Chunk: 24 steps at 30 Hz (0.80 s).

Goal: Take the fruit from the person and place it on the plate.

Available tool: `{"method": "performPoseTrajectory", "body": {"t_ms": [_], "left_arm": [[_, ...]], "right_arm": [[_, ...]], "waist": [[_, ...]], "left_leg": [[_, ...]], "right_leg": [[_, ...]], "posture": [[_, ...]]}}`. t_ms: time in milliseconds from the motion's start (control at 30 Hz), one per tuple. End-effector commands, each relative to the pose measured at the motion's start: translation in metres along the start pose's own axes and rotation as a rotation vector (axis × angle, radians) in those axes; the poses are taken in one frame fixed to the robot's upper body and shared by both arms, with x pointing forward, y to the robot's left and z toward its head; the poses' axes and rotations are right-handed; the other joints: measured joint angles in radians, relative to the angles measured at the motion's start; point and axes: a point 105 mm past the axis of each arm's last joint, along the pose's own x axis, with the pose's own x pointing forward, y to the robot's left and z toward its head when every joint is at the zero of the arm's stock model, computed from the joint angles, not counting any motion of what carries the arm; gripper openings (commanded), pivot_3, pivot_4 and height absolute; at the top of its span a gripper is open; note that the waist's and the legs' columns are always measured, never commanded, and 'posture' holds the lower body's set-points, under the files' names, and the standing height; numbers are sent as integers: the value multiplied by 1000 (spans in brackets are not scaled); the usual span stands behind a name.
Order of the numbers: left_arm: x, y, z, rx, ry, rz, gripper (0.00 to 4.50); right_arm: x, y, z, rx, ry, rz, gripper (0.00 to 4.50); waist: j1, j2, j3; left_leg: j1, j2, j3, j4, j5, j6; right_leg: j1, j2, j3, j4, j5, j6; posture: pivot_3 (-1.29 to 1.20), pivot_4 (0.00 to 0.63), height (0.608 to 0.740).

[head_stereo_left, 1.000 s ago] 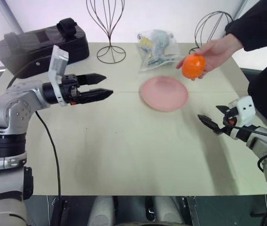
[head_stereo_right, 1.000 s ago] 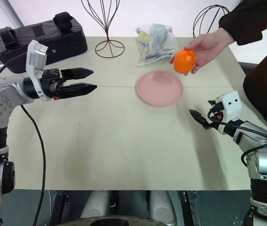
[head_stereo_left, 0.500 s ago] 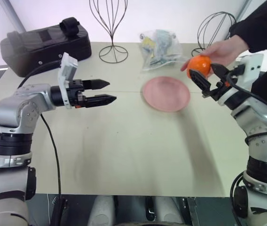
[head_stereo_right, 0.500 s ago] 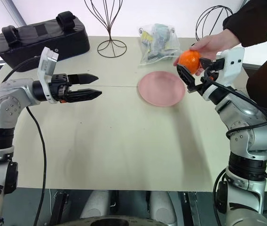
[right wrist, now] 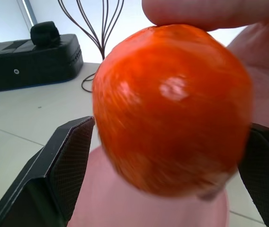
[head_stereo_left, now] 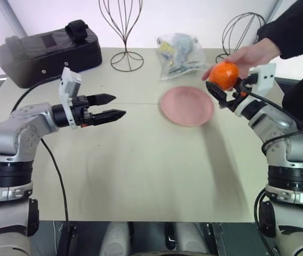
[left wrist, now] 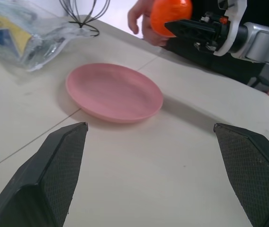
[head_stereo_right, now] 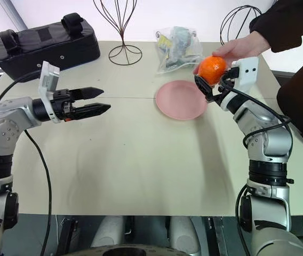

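One fruit (head_stereo_left: 224, 74), one plate (head_stereo_left: 186, 106), one black bag (head_stereo_left: 47, 49), two wire stands (head_stereo_left: 121, 32), one plastic pouch (head_stereo_left: 180, 52).

Glossy smooth fruit (right wrist: 172, 109); matt pink plate (left wrist: 113, 92); crinkly clear plastic bag (head_stereo_left: 179, 53).

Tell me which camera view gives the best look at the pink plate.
The left wrist view: the plate lies whole, close and unobstructed on the table, ahead of the left gripper. The two head views show it whole too, but smaller and farther off. In the right wrist view the fruit hides part of it.
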Motion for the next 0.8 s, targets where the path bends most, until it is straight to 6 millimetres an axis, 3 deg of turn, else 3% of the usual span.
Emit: {"method": "performPoseTrajectory", "body": {"t_ms": [33, 100, 200, 367, 500, 800], "left_arm": [[-6, -5, 11, 41, -28, 4, 4500], [-6, -6, 10, 39, -27, 6, 4500], [-6, -6, 9, 37, -26, 10, 4500], [-7, -3, 2, 33, -1, 30, 4500], [-14, 3, -11, 25, 36, 77, 4500], [-24, 1, -33, 26, 113, 137, 4500]], "right_arm": [[3, -2, 19, -44, -72, -5, 3172], [3, -1, 19, -48, -74, -3, 2808], [3, 0, 20, -51, -77, 3, 2808], [8, 21, 13, -65, -38, 84, 2808], [21, 39, -12, -56, 21, 122, 2808], [58, 47, -61, -57, 154, 152, 2808]], "waist": [[2, 0, 0], [2, 0, 0], [1, 0, 0], [-1, 0, 0], [-6, 0, 0], [2, 0, 0]], "left_leg": [[0, 0, 0, 0, 0, 0], [0, 0, 0, 0, 0, 0], [0, 0, 0, 0, 0, 0], [0, 0, 0, 0, 0, 0], [0, 0, 0, 0, 0, 0], [-1, 0, 1, 0, 0, 0]], "right_leg": [[0, 0, 0, 0, 0, 0], [0, 0, 0, 0, 0, 0], [0, 0, 0, 0, 0, 0], [0, 0, 0, 0, 0, 0], [-1, 1, 0, 1, 0, 0], [-1, 0, 0, 1, 0, -1]], "posture": [[0, 150, 740], [0, 150, 740], [0, 150, 740], [0, 150, 740], [0, 150, 740], [0, 150, 740]]}}
